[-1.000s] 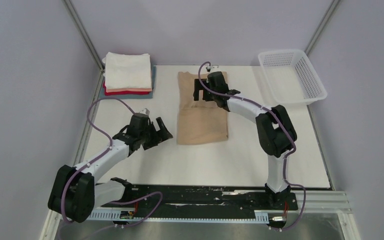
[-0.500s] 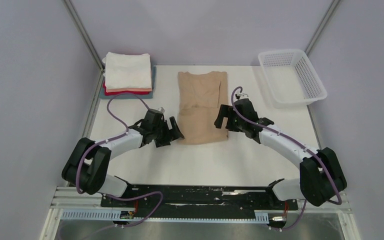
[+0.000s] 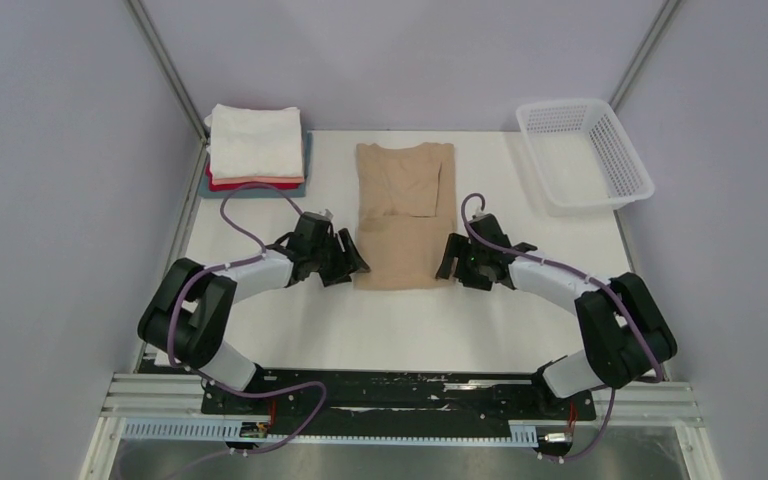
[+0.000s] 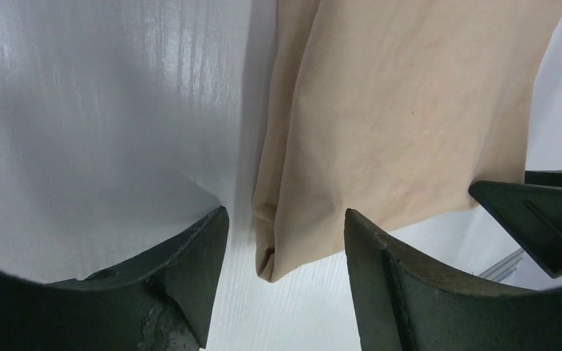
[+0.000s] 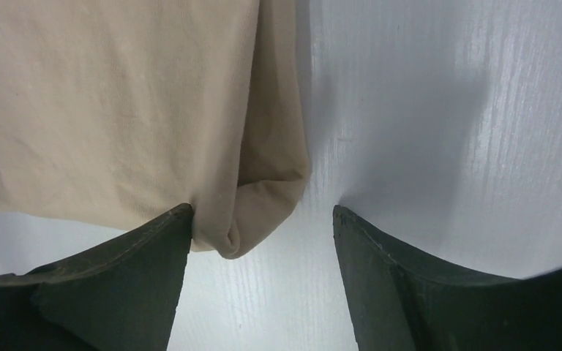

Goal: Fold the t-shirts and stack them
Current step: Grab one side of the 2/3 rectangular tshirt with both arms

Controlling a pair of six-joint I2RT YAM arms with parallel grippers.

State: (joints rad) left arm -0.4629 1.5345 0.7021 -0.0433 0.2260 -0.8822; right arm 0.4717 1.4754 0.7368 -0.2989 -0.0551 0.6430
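Top view: tan shirt [image 3: 403, 215] lies mid-table, sides folded in to a long strip, cross-fold not yet done. The stack [image 3: 255, 150] of folded tees sits far left, cream on top, well apart from it; basket [image 3: 582, 150] far right. At the strip's near corners sit the left gripper [image 3: 345, 262] and right gripper [image 3: 452, 262]. The table [image 3: 290, 320] shows bare either side and nearer, so there looks to be room to lift the hem toward the collar. Left wrist: jaws wide, near-left corner [image 4: 267, 259] between them, unpinched. Right wrist: jaws wide, near-right corner [image 5: 260, 219] between them, one finger [image 5: 117, 278] touching the hem. Left: cross-fold, carry to stack.
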